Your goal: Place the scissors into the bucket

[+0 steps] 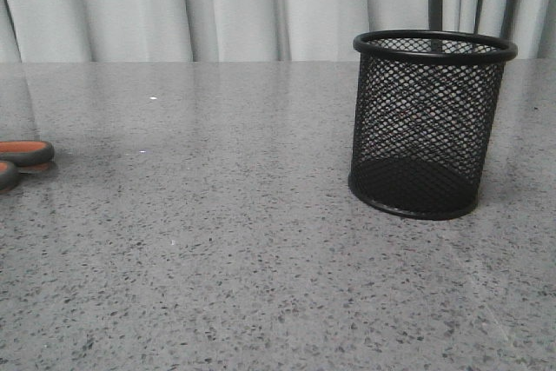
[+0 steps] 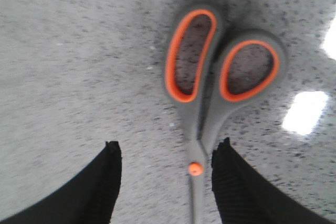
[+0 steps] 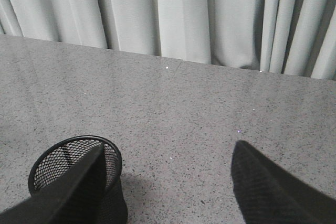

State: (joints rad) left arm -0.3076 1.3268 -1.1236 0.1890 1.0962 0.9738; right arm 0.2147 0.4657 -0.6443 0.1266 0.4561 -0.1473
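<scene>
The scissors [image 2: 202, 103] lie flat on the grey tabletop [image 1: 226, 241], handles just peeking in at the front view's left edge, well apart from the bucket [image 1: 428, 123] standing upright to the right; the left hand [image 2: 165, 174] hangs above them, fingers spread, the pivot screw between the tips but nearer one finger, nothing pinched yet; the step looks to be the pick-up, so centre over the neck by the screw, come down square, close across the narrow shank, not the loops; the right hand [image 3: 168, 177] is spread too, idling beside the bucket.
</scene>
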